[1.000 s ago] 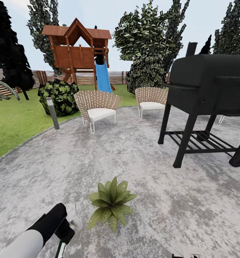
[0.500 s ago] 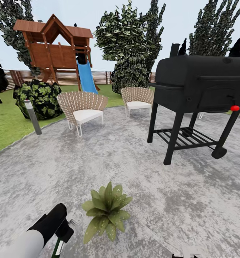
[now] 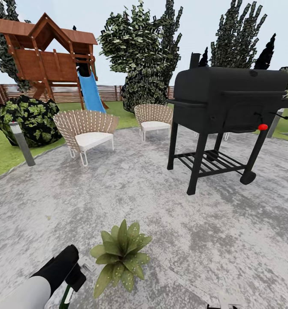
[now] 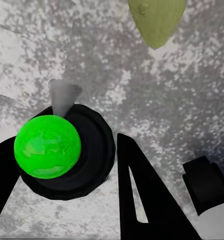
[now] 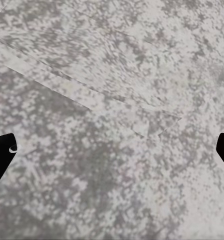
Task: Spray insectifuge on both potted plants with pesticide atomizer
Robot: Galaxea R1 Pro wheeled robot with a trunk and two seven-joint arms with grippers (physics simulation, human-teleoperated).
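My left gripper (image 3: 71, 288) is clamped on the atomizer (image 4: 47, 146), seen end-on in the wrist view as a bright green cap in a dark round collar with a pale cone standing at its rim; in the head view only a sliver of green bottle shows below the gripper. The landmark is the plant (image 3: 118, 254), a green rosette on the grey patio (image 3: 169, 214). The atomizer is just beside it, on my left of it and a little nearer to me; one leaf tip (image 4: 157, 20) enters the wrist view beyond the cone. The grill (image 3: 229, 107) and two chairs (image 3: 86, 128) stand well beyond the plant; I can make out no second potted rosette. My right gripper (image 5: 112, 145) is spread wide over bare paving with nothing between its fingertips. Risks, as I judge them: if that cone is the spray, it points at paving short of the leaves, so coverage may be partial; closing in could brush the leaves; a loose grip could let the bottle tilt.
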